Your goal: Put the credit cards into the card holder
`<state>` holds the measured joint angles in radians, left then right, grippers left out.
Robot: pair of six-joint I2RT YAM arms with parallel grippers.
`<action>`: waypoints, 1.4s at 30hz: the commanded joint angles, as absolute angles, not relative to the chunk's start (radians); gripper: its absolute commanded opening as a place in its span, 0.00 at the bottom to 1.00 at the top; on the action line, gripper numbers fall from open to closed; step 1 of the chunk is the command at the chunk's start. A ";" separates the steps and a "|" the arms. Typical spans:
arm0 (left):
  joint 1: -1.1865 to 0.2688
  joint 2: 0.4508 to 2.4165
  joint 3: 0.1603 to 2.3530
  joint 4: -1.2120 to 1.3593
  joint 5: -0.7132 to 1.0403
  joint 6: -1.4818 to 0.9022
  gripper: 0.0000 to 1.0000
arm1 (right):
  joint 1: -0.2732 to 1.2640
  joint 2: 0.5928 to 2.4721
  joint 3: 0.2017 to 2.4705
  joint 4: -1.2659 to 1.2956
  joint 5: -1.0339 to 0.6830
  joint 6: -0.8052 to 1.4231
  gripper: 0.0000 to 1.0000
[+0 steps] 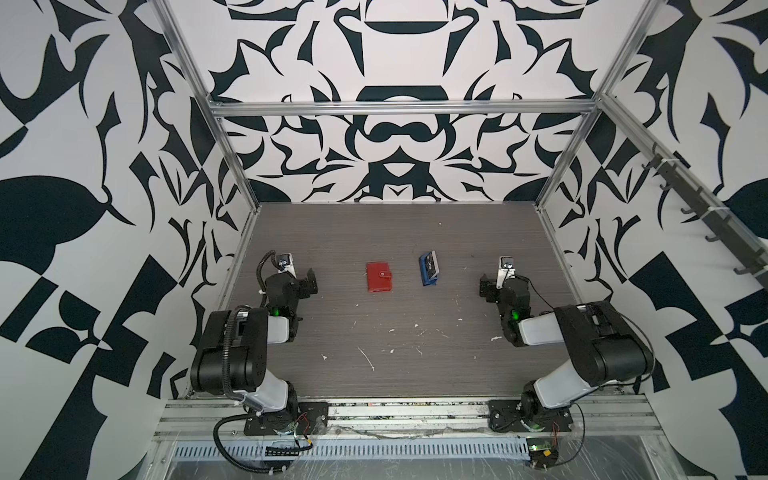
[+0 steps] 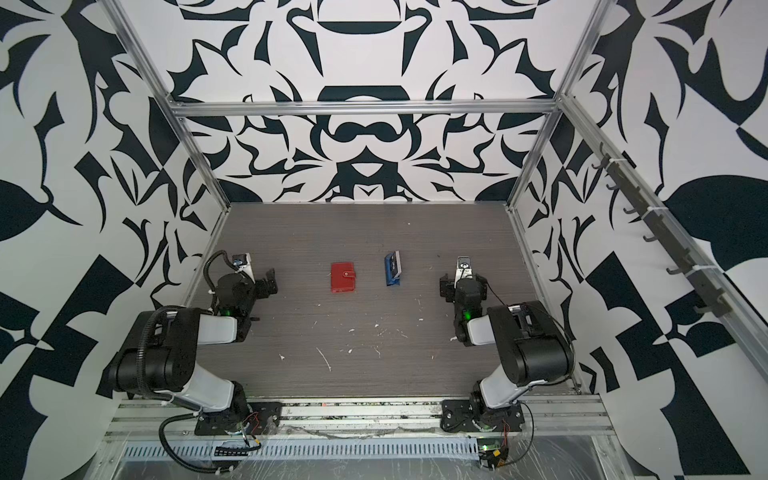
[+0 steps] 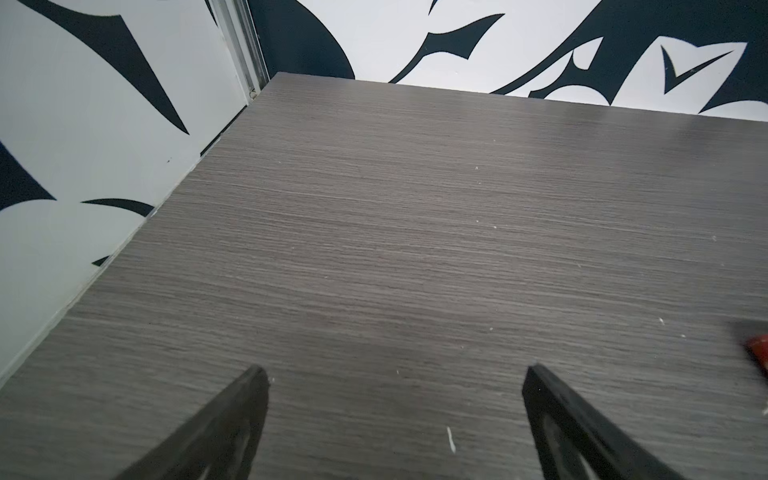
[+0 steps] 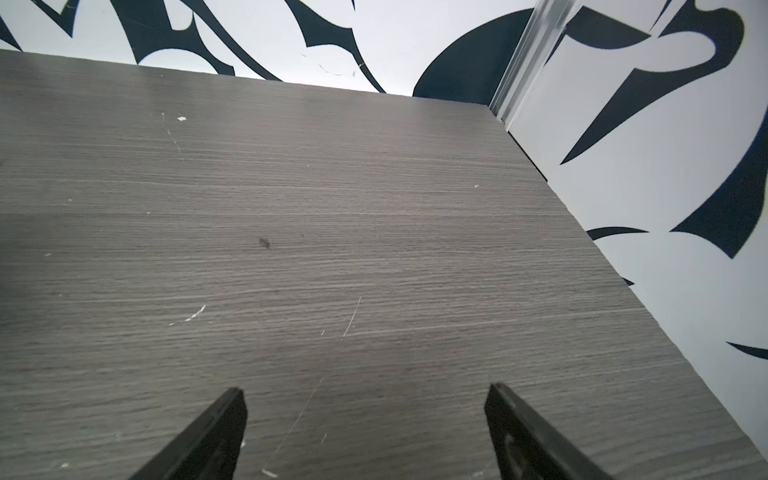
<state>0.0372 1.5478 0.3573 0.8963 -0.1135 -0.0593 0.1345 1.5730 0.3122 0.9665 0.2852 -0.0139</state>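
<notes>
The card holder (image 1: 378, 277) (image 2: 344, 277) is a red wallet lying shut on the grey table, its snap tab fastened. To its right, the credit cards (image 1: 430, 261) (image 2: 395, 262) stand on edge in a small blue rack (image 1: 429, 282) (image 2: 391, 283). My left gripper (image 1: 311, 282) (image 2: 270, 281) hovers open to the left of the wallet, holding nothing. My right gripper (image 1: 485, 286) (image 2: 444, 286) is open and empty to the right of the rack. In the left wrist view the gripper (image 3: 395, 370) spreads over bare table, with a red corner of the card holder (image 3: 758, 352) at the edge. The right wrist view shows its gripper (image 4: 365, 388) over bare table only.
The wood-grain table (image 1: 395, 353) carries white flecks and scratches near the front. Patterned walls and aluminium frame posts (image 1: 232, 158) close in the sides and back. A rail with hooks (image 1: 690, 208) runs along the right wall. Both arm bases sit on the front rail (image 1: 407, 411).
</notes>
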 commanded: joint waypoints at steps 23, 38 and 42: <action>0.044 1.551 0.377 0.897 -0.129 -0.072 1.00 | 0.134 1.572 0.333 0.993 0.298 -0.009 1.00; 0.043 1.480 0.416 0.772 -0.289 -0.138 1.00 | 0.134 1.490 0.335 0.925 0.376 0.013 1.00; 0.042 1.370 0.547 0.395 -0.436 -0.272 1.00 | 0.135 1.385 0.419 0.685 0.448 0.049 1.00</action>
